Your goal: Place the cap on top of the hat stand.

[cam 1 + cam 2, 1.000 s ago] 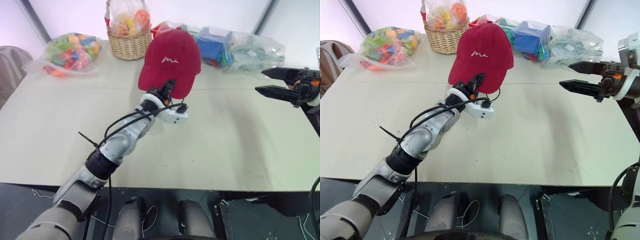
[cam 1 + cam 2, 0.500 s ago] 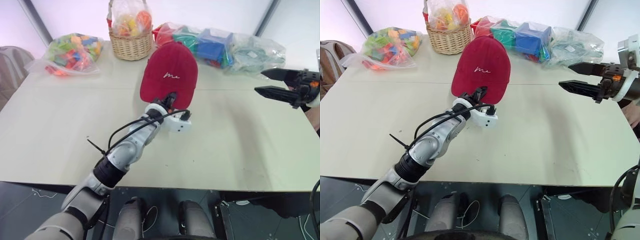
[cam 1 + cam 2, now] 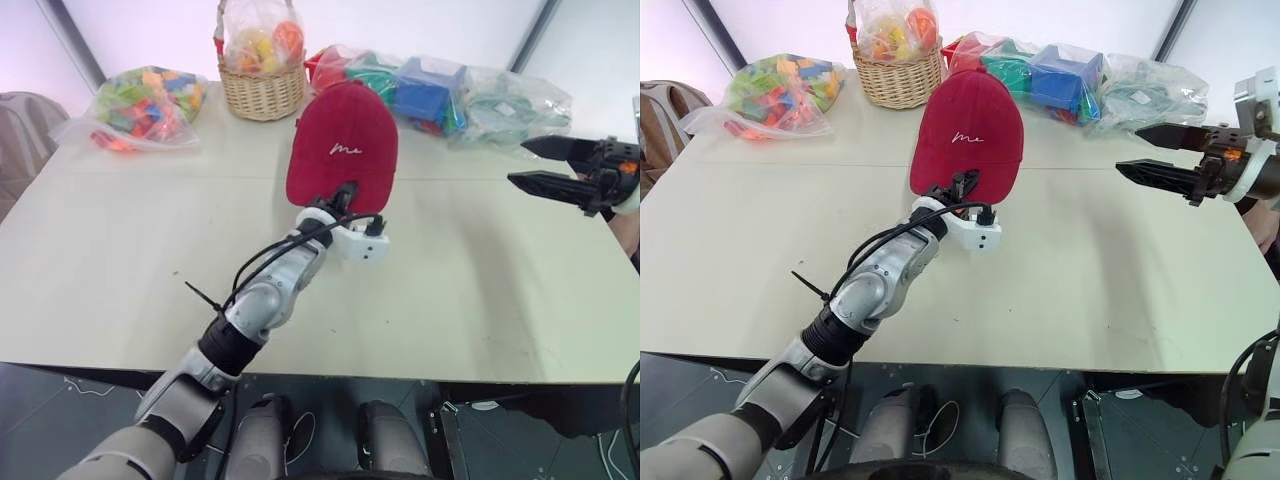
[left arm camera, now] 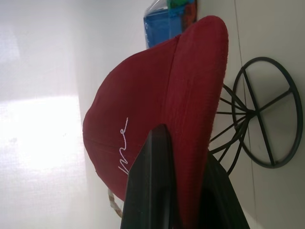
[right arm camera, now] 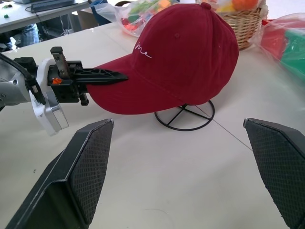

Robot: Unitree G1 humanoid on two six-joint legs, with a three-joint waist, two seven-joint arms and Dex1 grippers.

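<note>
Cap [image 5: 183, 57] sits over the stand [image 5: 186, 115] mid-table, brim toward the robot. Left gripper [image 5: 97, 76] clamps the brim edge, fingers pinching it. Right gripper [image 3: 540, 165] hovers off to the right, jaws spread wide, holding nothing.

A woven wicker basket [image 3: 262, 88] holding a clear bag of coloured pieces stands at the far edge of the pale green table [image 3: 120, 250]; a clear plastic bag of bright blocks [image 3: 140, 105] lies to its left, more bagged toys, one blue [image 3: 430, 88], to its right
</note>
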